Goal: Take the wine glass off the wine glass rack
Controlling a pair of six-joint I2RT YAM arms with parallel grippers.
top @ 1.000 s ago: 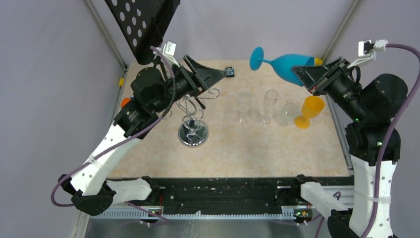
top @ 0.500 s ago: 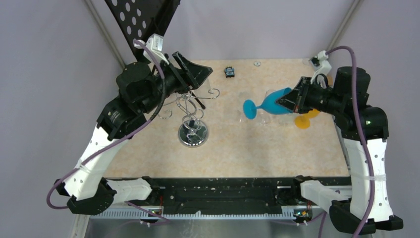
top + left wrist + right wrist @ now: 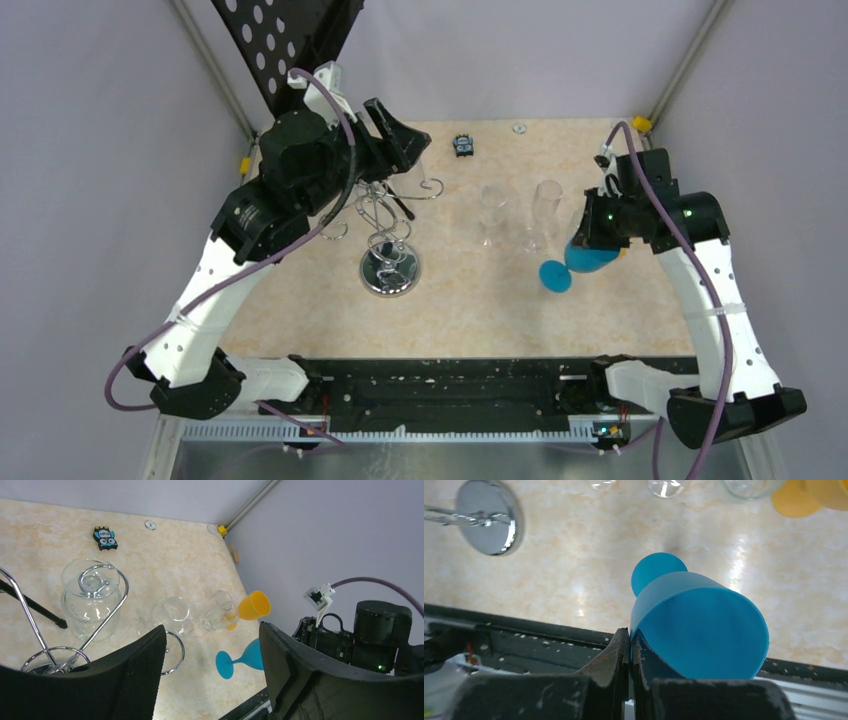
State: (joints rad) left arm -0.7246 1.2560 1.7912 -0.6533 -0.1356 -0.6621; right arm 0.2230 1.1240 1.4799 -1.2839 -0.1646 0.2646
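1. Your right gripper is pinching the rim wall of the blue plastic wine glass, fingers pressing tight on it.
2. The glass is tilting away from those fingers, with its round foot pointing down at the marbled beige table. You cannot tell whether it is touching.
3. Your left gripper is hanging spread wide with nothing between its fingers, above the silver wire wine glass rack.
4. A row of clear drinking glasses is standing just beyond the right fingers, with an orange plastic goblet beside it.
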